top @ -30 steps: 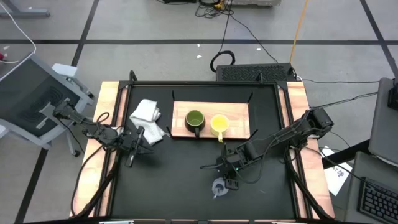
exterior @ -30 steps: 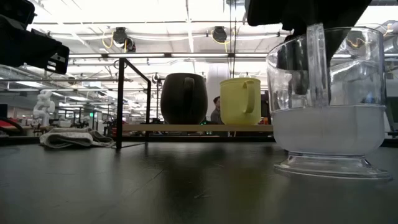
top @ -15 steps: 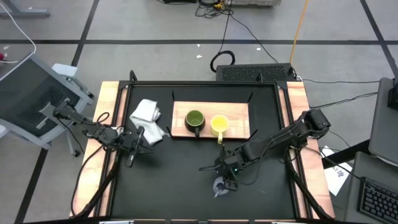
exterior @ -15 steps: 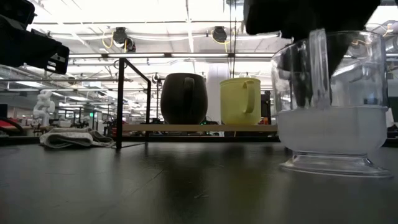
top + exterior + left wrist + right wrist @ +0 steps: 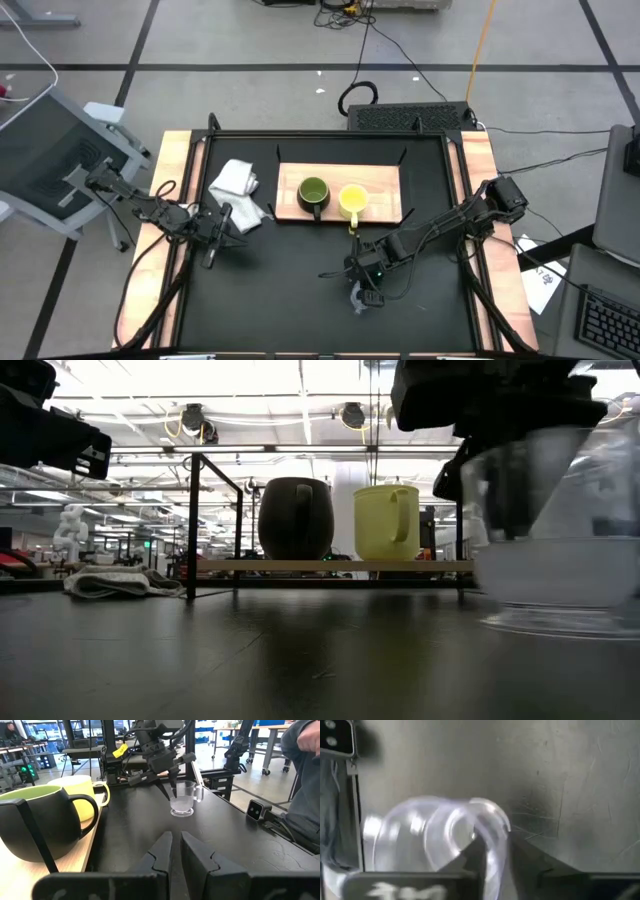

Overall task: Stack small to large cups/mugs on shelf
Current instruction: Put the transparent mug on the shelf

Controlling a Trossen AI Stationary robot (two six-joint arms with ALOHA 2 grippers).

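A dark green mug and a yellow mug stand upright side by side on the light-wood shelf at the table's far middle. A small clear glass cup with a handle stands on the black table nearer the front, right of centre. My right gripper is down at the cup's rim, shut on its wall, and mostly hides it from above. My left gripper waits shut at the table's left, level, beside a white cloth. My right gripper has one finger inside the glass cup and the other outside, with the rim wall between them. The fingers slant down from the table's right. The cup's base rests on the table.
A crumpled white cloth lies left of the shelf. Black corner brackets rise from the shelf. A person stands beyond the table's front side. Bare black tabletop spreads between the shelf and the front edge.
My right gripper has sunk a little onto the glass cup. The cup has slid a short way toward the table's right edge, still standing on its base. Both mugs have stayed in place.
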